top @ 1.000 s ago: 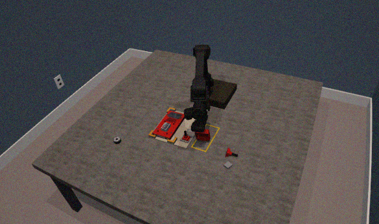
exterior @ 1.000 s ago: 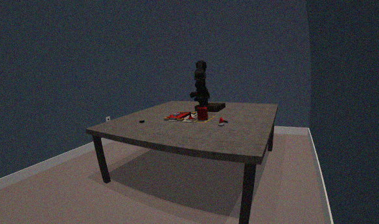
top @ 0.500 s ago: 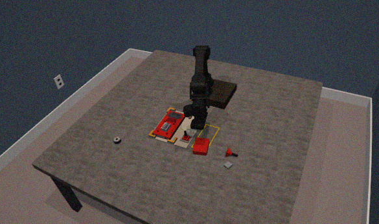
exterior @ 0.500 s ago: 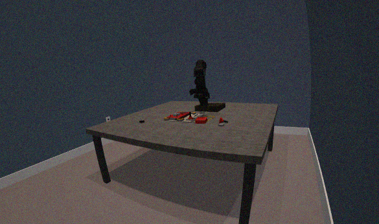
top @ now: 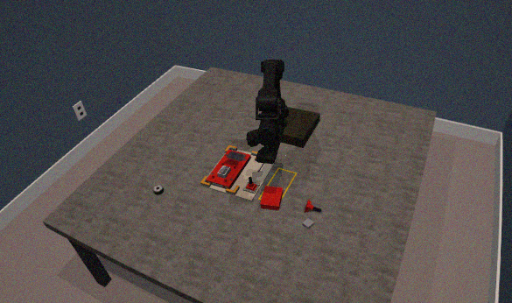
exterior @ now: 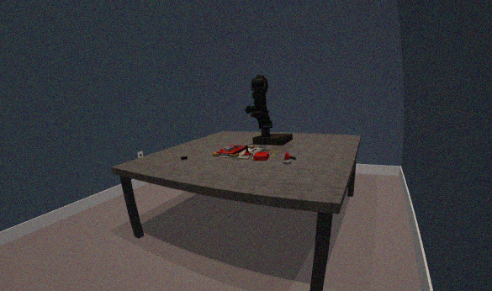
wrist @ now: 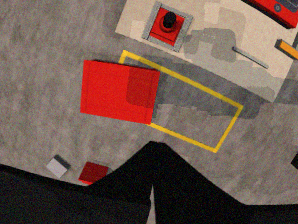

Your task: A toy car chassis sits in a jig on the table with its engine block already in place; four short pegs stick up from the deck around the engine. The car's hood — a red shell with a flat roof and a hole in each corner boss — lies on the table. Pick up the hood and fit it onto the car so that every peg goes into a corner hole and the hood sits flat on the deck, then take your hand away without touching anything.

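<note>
The red hood (top: 271,198) (exterior: 261,156) (wrist: 117,92) lies on the table with its flat roof up, partly over one end of the yellow outline (top: 291,184) (wrist: 229,128). Its corner holes are hidden. The red chassis (top: 240,168) (exterior: 238,150) sits in the jig, its grey engine block (top: 224,171) in place; the pegs show only as small dark dots around it. My gripper (top: 266,159) (wrist: 154,149) is shut and empty. It hangs above the table, behind the hood in the top view and below and right of it in the wrist view.
A red piece with a black stick (top: 250,186) (wrist: 168,22) stands on the cream board (top: 245,193) (wrist: 135,20) beside the chassis. A thin grey rod (wrist: 250,57) is there too. A red cone-shaped part (top: 309,206), a grey tile (top: 308,223) (wrist: 57,167) and a ring (top: 157,189) lie on the table.
</note>
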`<state>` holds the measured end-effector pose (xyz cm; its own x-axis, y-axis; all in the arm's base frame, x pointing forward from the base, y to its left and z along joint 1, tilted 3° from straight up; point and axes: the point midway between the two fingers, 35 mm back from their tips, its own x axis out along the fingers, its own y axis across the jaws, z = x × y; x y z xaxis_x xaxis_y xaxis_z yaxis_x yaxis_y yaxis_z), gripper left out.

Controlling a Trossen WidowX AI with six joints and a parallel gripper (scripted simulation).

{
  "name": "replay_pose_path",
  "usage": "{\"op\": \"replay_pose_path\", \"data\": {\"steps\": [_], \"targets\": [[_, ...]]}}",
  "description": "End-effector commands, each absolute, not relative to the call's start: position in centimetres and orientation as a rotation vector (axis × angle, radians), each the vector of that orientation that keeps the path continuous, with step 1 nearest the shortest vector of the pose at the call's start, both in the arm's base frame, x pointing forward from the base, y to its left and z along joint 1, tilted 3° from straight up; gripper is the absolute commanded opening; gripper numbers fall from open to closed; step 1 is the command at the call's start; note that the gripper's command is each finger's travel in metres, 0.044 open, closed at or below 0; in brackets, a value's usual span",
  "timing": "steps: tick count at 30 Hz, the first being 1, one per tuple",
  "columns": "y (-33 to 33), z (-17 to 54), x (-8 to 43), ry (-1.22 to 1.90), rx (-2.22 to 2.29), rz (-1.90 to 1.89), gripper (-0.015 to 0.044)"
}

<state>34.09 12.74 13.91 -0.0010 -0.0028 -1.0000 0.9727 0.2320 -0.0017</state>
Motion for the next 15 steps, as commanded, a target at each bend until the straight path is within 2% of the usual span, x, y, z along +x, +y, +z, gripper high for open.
{"op": "replay_pose_path", "data": {"steps": [1,12,15], "targets": [[12.76,13.92,34.14,1.308,1.034,-1.035,0.0000],[12.76,13.92,34.14,1.308,1.034,-1.035,0.0000],[12.88,13.39,34.51,1.352,0.947,-0.950,0.0079]]}}
